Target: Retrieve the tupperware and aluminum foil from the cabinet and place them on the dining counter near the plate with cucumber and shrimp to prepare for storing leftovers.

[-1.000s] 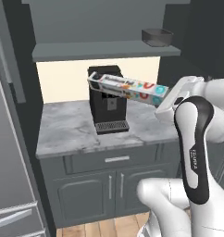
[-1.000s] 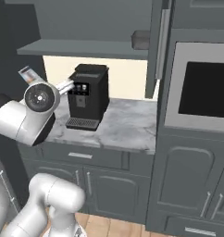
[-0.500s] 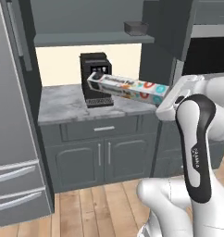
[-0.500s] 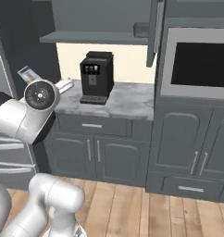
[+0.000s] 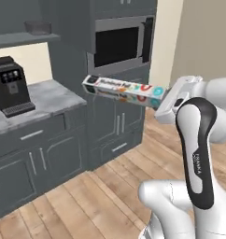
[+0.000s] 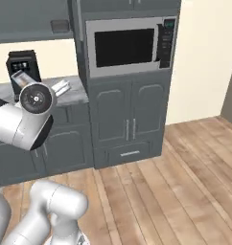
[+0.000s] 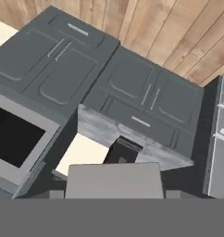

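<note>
- Out ahead of the arm, over the wood floor point(image 5: 110, 186), the foil point(image 5: 124, 89) hung level in our gripper point(image 5: 167, 103), well clear of the cabinet fronts.
- We had the jaws partly open and closed on the carton's near end, so nearly its whole length stuck out unsupported toward the coffee machine.
- We judged it light and stiff, a cardboard sleeve around a roll, smooth enough to twist in the pads; an end grip leaves it free to droop or swing as the base turns, and a hold nearer the middle would have been steadier.
- We reckoned hard squeezing could dent the carton.
- On its side we saw red and teal marks and a dark far end, but the print was too small to read.
- On the arm's dark link we made out small white lettering, seemingly the maker's name.
- Back on the shelf point(image 5: 19, 39) sat the tupperware point(image 5: 38, 28), above the coffee machine point(image 5: 11, 91).
</note>
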